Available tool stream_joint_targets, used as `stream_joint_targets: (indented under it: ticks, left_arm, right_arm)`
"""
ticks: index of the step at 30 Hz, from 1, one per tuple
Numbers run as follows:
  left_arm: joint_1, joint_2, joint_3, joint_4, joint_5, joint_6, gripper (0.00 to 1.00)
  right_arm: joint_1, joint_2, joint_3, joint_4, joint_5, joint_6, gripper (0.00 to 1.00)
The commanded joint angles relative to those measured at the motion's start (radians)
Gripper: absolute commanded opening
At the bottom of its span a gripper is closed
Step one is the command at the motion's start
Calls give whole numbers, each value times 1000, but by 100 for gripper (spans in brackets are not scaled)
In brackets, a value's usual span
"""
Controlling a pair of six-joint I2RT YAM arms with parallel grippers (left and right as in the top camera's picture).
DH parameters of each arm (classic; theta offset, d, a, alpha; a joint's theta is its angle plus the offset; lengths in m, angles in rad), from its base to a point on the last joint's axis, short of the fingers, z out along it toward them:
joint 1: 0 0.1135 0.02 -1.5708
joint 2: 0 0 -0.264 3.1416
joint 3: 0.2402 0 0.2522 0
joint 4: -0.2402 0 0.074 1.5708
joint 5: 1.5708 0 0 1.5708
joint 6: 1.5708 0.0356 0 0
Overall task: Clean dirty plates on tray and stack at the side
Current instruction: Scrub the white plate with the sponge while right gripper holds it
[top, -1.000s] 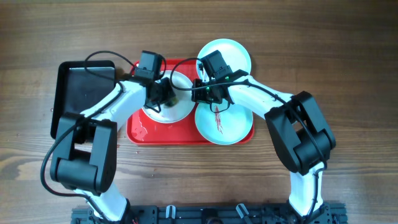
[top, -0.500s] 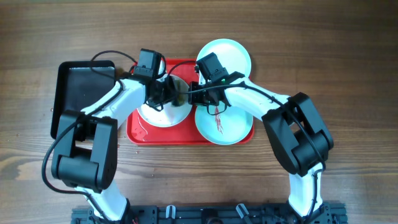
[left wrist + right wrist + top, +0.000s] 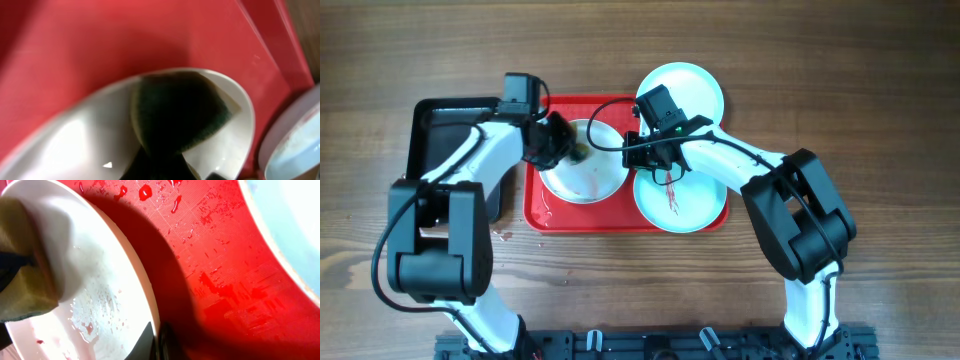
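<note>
sponge [image 3: 175,115] covers part of white plate [image 3: 592,180]

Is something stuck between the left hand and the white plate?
Only the sponge: the left hand holds it against the white plate on the red tray. Nothing else shows between them.

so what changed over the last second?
Left pincer, shut on the sponge, swept left across the white plate toward the black tray. Right pincer stayed clamped on that plate's right rim. White plate shifted slightly; red tray unmoved.
</note>
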Motion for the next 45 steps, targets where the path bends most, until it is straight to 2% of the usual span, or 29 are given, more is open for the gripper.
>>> stream_joint_targets:
  ticks: [1, 5, 11, 12, 16, 20, 23, 28, 33, 36, 39, 42, 45]
  left_arm:
    - [52, 10, 19, -29, 23, -61, 4]
    - [53, 10, 19, -33, 151, 61, 4]
    - [-22, 10, 19, -126, 269, 383, 4]
    - [-44, 9, 19, -173, 350, 501, 4]
    - [-58, 10, 19, -278, 348, 592, 4]
    - [-44, 10, 19, -307, 158, 565, 4]
    - [-40, 10, 19, -316, -144, 424, 4]
    - [-40, 10, 19, -270, -462, 295, 4]
    - [-41, 10, 19, -130, -511, 268, 4]
    - [-42, 9, 19, -40, -436, 270, 4]
    - [-42, 9, 19, 13, -178, 342, 4]
    - [-65, 9, 19, 20, 20, 438, 4]
    - [-113, 9, 19, -37, 69, 507, 4]
  right_arm:
    - [7, 39, -7, -6, 10, -16, 4]
    - [7, 39, -7, -6, 9, -18, 4]
    - [7, 39, -7, -2, 10, -18, 4]
    - [7, 39, -7, 0, 10, -18, 5]
    - [7, 39, -7, -3, 10, -19, 4]
    - [7, 39, -7, -4, 9, -19, 4]
    - [7, 39, -7, -4, 9, -19, 4]
    - [7, 39, -7, -1, 10, -19, 4]
    - [7, 39, -7, -1, 9, -19, 5]
    - [7, 39, -7, -3, 9, -20, 4]
    - [7, 39, -7, -3, 10, -21, 4]
    - [7, 39, -7, 1, 10, -21, 4]
    - [7, 39, -7, 0, 10, -22, 4]
